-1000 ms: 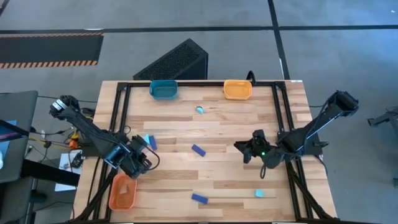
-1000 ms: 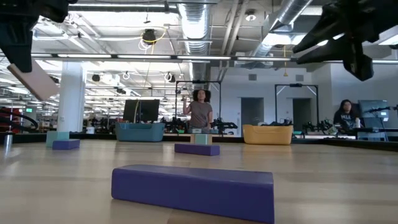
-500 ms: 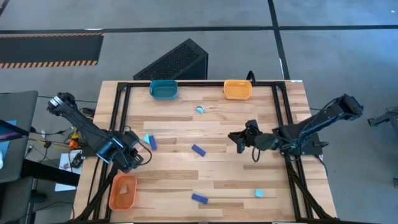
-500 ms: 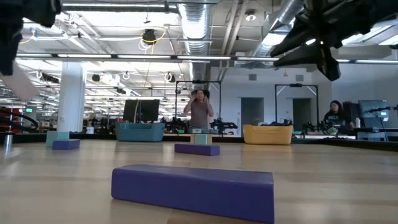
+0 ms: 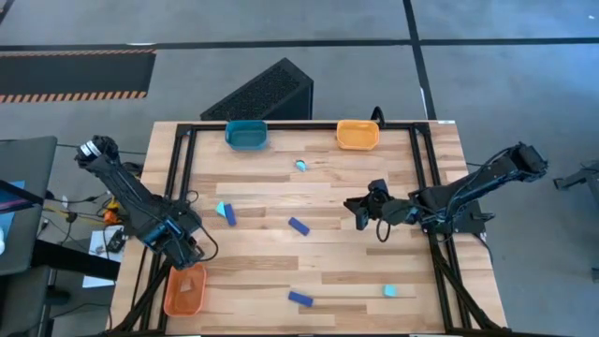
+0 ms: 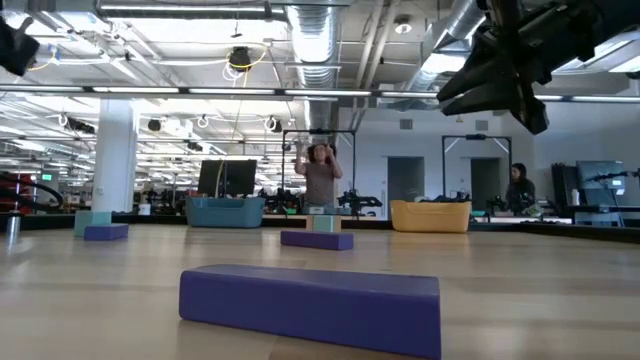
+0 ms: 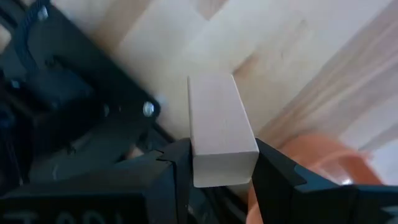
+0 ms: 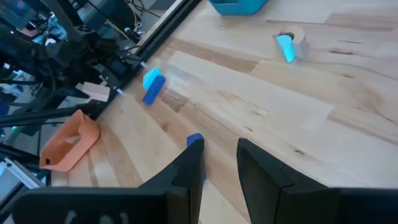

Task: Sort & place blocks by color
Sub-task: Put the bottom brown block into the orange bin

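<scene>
My left gripper (image 5: 184,253) hangs at the table's near left corner, just beyond the orange tray (image 5: 184,290), and is shut on a pale tan wooden block (image 7: 219,127). A tan piece lies in that tray. My right gripper (image 5: 358,208) hovers open over the table's middle right with nothing between its fingers (image 8: 217,165). Dark blue bars (image 5: 298,226) (image 5: 299,299) and cyan chunks (image 5: 390,291) (image 5: 300,166) lie flat on the wood. One blue bar and a cyan chunk (image 5: 225,213) sit together at the left. My left gripper pinches the tan block between its two fingers, on the two long side faces near one end (image 7: 202,163). The fingers come from above, pointing down. The block is lifted clear of the table and reaches out past the fingertips, beside the orange tray (image 7: 323,162).
A teal tray (image 5: 247,135) and a yellow tray (image 5: 357,135) stand at the far edge. Black frame rails (image 5: 178,178) run along the table's left and right sides. In the low view a large blue bar (image 6: 310,305) lies close in front; people stand in the room behind.
My left gripper has carried the tan block toward the table's left and near edges, closer to the orange tray, sinking a little and turning. My right gripper has swung toward the far edge and a little left. The blocks on the table have not moved.
</scene>
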